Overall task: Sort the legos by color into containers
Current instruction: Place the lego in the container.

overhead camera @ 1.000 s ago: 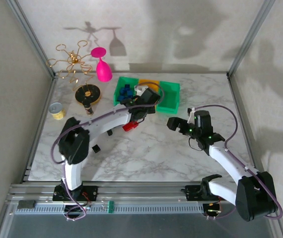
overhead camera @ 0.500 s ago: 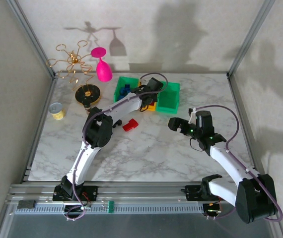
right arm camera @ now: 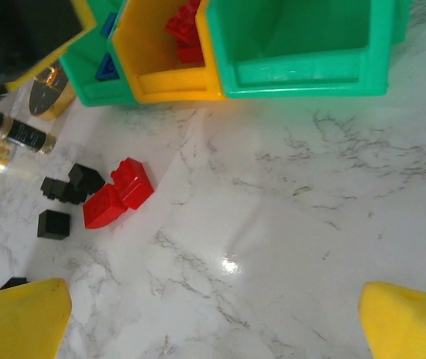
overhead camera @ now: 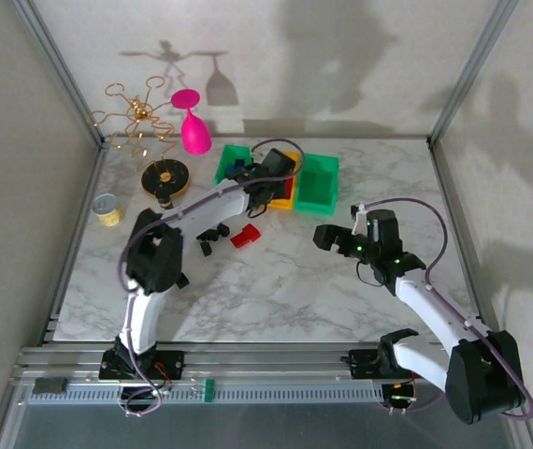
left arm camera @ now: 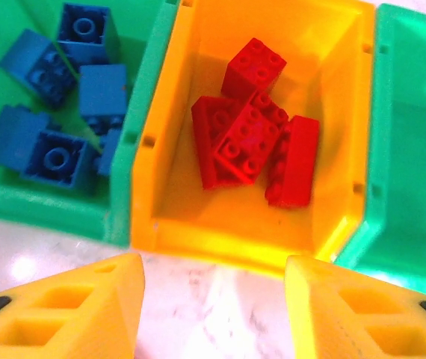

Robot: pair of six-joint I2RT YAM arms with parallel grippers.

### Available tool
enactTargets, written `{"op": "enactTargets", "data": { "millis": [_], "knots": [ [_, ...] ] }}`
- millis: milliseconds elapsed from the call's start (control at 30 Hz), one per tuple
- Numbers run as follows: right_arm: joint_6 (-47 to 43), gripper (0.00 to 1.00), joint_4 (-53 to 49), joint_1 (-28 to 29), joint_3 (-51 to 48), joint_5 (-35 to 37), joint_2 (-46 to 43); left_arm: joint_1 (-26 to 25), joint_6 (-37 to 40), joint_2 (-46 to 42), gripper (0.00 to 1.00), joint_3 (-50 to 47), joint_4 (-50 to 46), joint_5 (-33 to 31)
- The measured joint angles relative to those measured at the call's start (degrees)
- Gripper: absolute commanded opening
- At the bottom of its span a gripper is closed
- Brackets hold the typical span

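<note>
Red legos [left arm camera: 247, 138], blue legos [left arm camera: 101, 90], black legos [right arm camera: 54, 224]; green bins [right arm camera: 303, 75], yellow-orange bin [left arm camera: 161, 187]; white grey-veined table [right arm camera: 310, 224].

I see a row of three open-topped bins [overhead camera: 318, 194] standing wall to wall: the left green bin [left arm camera: 45, 209] holds a jumble of blue bricks [left arm camera: 56, 153], studs facing various ways; the yellow-orange bin [left arm camera: 198, 238] in the middle holds a cluster of red bricks [left arm camera: 247, 138] piled against one another; the right green bin [left arm camera: 415, 164] shows me its bare floor. On the table [right arm camera: 310, 224] in front of them I count two loose red bricks [right arm camera: 118, 194] lying in contact; several small black bricks [right arm camera: 69, 183] sit just beside them and scattered farther out.
</note>
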Motion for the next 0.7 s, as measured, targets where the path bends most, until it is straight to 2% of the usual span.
{"op": "enactTargets", "data": {
  "millis": [167, 300, 467, 700],
  "knots": [
    [-0.17, 0.99, -0.02, 4.83, 0.0, 0.17, 0.98, -2.14, -1.05, -12.2, 0.56, -13.27, 1.64, 0.02],
    [1.16, 0.99, 0.85, 8.85, -0.85, 0.72, 0.98, -2.64, -1.01, -17.38, 0.59, -22.67, 2.8, 1.18],
    [3.52, 0.99, 2.01, 11.15, -4.7, 1.36, 0.2, -2.69, -0.11, -19.71, 0.63, -31.89, 3.08, 1.81],
    [5.01, 0.99, 2.14, 11.3, -6.67, 1.84, -0.09, -2.38, 3.54, -19.67, 0.68, -36.76, 4.42, 3.04]
  ]
}}
